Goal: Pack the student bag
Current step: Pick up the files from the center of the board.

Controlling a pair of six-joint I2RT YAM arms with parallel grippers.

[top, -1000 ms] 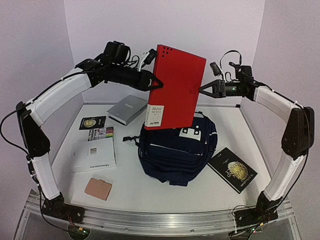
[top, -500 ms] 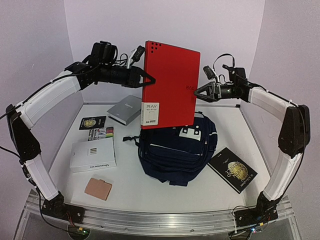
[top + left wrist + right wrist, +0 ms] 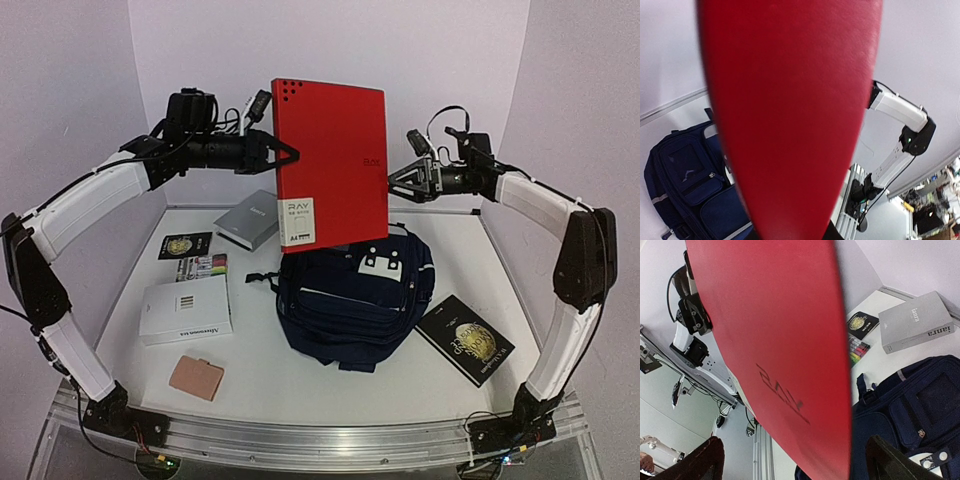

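The student bag (image 3: 350, 300), a dark navy backpack with a white patch, lies in the middle of the table. My left gripper (image 3: 287, 155) is shut on the left edge of a large red folder (image 3: 330, 160) and holds it upright in the air above the bag. The folder fills the left wrist view (image 3: 790, 100), with the bag (image 3: 685, 180) below it. My right gripper (image 3: 393, 182) is open at the folder's right edge. In the right wrist view its fingers (image 3: 705, 460) stand wide on either side of the folder (image 3: 775, 340), with the bag (image 3: 910, 405) beneath.
A grey book (image 3: 252, 220) lies behind the bag. At the left lie a small black booklet (image 3: 185, 244), a marker pack (image 3: 202, 266), a white book (image 3: 187, 308) and a tan wallet (image 3: 196, 377). A black book with a gold emblem (image 3: 466, 339) lies at the right.
My left gripper has carried the red folder up and to the left and turned it more upright. My right gripper has barely moved, staying at its right edge.
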